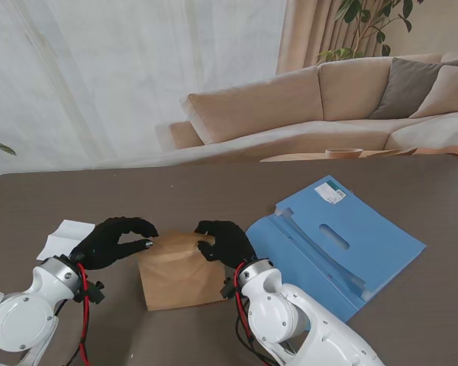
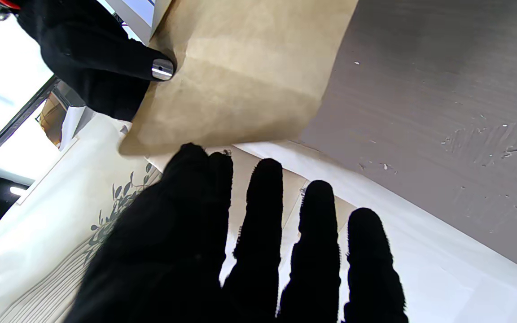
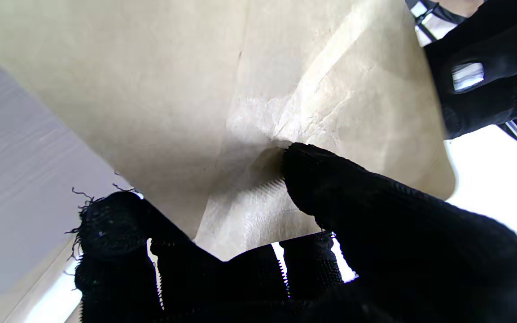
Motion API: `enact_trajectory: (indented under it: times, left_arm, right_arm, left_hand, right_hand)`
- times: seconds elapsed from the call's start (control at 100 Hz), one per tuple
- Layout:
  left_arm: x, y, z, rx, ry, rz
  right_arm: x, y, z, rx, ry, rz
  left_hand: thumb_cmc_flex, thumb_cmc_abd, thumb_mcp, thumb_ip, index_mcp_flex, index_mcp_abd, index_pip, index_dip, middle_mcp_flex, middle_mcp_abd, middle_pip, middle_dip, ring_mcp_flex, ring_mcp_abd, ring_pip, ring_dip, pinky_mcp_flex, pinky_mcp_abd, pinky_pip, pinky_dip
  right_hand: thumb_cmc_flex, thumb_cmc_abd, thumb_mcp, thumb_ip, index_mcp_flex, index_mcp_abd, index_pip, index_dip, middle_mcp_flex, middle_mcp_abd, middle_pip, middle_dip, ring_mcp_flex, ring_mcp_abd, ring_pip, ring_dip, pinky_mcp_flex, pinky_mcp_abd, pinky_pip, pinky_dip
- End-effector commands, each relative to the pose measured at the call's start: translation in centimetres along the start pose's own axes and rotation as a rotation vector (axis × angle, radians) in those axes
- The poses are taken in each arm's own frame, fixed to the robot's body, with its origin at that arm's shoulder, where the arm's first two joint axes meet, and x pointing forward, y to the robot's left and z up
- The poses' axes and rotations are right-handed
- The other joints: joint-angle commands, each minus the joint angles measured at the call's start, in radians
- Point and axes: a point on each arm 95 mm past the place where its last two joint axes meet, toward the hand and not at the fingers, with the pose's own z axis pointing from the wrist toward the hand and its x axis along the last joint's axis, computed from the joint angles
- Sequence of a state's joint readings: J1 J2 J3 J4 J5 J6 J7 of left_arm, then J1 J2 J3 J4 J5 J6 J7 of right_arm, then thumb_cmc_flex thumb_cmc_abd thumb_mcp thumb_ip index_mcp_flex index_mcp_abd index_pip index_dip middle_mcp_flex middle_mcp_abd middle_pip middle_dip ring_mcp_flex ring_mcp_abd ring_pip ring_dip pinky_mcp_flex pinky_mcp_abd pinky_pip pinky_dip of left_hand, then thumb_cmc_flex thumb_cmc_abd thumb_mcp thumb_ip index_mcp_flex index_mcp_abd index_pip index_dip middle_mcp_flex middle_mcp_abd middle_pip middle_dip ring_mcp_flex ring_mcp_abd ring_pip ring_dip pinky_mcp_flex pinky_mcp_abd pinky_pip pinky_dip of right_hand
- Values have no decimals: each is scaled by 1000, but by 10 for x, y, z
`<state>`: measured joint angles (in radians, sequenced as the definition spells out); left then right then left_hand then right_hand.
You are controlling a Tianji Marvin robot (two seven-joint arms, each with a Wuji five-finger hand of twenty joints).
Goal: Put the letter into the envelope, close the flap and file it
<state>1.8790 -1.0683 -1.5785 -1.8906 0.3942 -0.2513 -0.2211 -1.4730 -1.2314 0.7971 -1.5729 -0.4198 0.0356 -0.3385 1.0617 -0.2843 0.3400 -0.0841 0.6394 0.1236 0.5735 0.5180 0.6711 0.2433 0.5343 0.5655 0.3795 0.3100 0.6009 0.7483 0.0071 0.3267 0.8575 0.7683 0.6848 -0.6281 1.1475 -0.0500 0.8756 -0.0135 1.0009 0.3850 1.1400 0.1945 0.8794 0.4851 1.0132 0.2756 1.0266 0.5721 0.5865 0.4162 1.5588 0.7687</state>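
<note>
Envelope (image 1: 179, 271) of brown paper is seen held upright above the worktop (image 1: 412, 183), between the two black hands. Its top end is being held well above the worktop, and this end looks like the flap. The right hand (image 1: 225, 242) is clamped on that end: in the right wrist view the thumb is pressed on one face and the other fingers are tucked under, so the paper is pinched and creased. The left hand (image 1: 114, 242) is curled at the other side of the same end, with a fingertip (image 1: 147, 244) touching the paper. It is not gripped there; in the left wrist view the fingers are spread and nothing is held between them. Only the right hand is holding the envelope. A white sheet, likely the letter (image 1: 65, 238), is lying near the left edge, so it may not be inside yet. A blue folder (image 1: 343, 244) is left open toward the right edge, ready for filing.
</note>
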Motion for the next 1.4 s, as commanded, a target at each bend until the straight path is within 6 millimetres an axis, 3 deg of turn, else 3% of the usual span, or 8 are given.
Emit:
enact_trajectory:
  times: [0.0, 0.08, 0.17, 0.37, 0.66, 0.89, 1.17, 1.39]
  left_arm:
    - [4, 0, -3, -20, 20, 5]
    - [3, -4, -4, -12, 28, 29]
    - [-2, -11, -1, 16, 22, 89]
    - [-29, -36, 19, 27, -75, 350]
    - [-92, -63, 41, 40, -316, 598]
    - [-139, -71, 35, 6, -462, 676]
    - [-169, -66, 10, -2, -587, 720]
    - [-187, -65, -1, -50, -661, 808]
  right_arm:
    - [2, -2, -3, -1, 1, 4]
    - [2, 1, -4, -20, -6, -4]
    - [2, 4, -6, -39, -12, 0]
    - [2, 8, -10, -66, -19, 17]
    - [-2, 9, -14, -69, -26, 41]
    - [-3, 9, -15, -72, -29, 53]
    - [-2, 7, -15, -73, -25, 68]
    - [-1, 7, -15, -70, -20, 72]
  left_hand:
    - [-53, -14, 49, 4, -57, 6, -48, -22, -44, -24, 0, -35, -40, -26, -28, -20, -18, -19, -21, -3]
    - [-182, -2, 163, 22, -97, 13, -117, -57, -113, -48, -43, -62, -76, -42, -81, -43, -34, -29, -75, -13]
    - [-227, -19, 193, 24, -115, 11, -137, -81, -149, -57, -74, -80, -110, -51, -136, -65, -45, -30, -120, -17]
    - [-243, -16, 156, 22, -181, -17, -191, -115, -235, -97, -130, -112, -163, -86, -251, -105, -58, -52, -254, -17]
    - [-230, 0, 123, 30, -234, -33, -195, -112, -294, -129, -151, -121, -206, -117, -340, -125, -55, -74, -405, 14]
    - [-225, 10, 108, 32, -267, -65, -205, -110, -328, -151, -171, -126, -228, -140, -398, -140, -42, -91, -519, 51]
    - [-198, 34, 71, 40, -279, -67, -217, -108, -340, -155, -180, -128, -228, -144, -426, -138, -28, -94, -577, 89]
    - [-132, 14, 110, 50, -331, -186, -281, -141, -412, -200, -230, -154, -249, -168, -455, -147, -42, -122, -608, 96]
  right_hand:
    - [30, 3, 4, -32, 40, -11, 20, -13, 48, 9, 28, 14, 42, 20, 34, 17, 19, 20, 56, 25]
    - [32, 8, -5, -34, 37, -9, 18, -19, 48, 9, 33, 17, 44, 18, 39, 17, 22, 19, 61, 27]
    - [34, 6, -7, -33, 38, -10, 19, -21, 48, 10, 34, 17, 44, 20, 39, 16, 20, 19, 61, 27]
    - [36, 6, -7, -33, 39, -5, 21, -24, 47, 11, 33, 17, 38, 20, 37, 14, 13, 18, 58, 27]
    - [36, 5, -5, -31, 39, -5, 24, -26, 48, 11, 34, 17, 38, 21, 39, 13, 12, 18, 59, 28]
    - [36, 4, -3, -31, 39, -4, 26, -25, 48, 13, 36, 18, 35, 21, 43, 13, 9, 19, 61, 29]
    - [34, 2, -1, -31, 41, -4, 28, -25, 48, 15, 38, 18, 36, 23, 46, 13, 9, 18, 64, 31]
    - [33, 2, 0, -31, 41, -6, 29, -23, 48, 15, 42, 20, 35, 23, 51, 14, 9, 17, 67, 32]
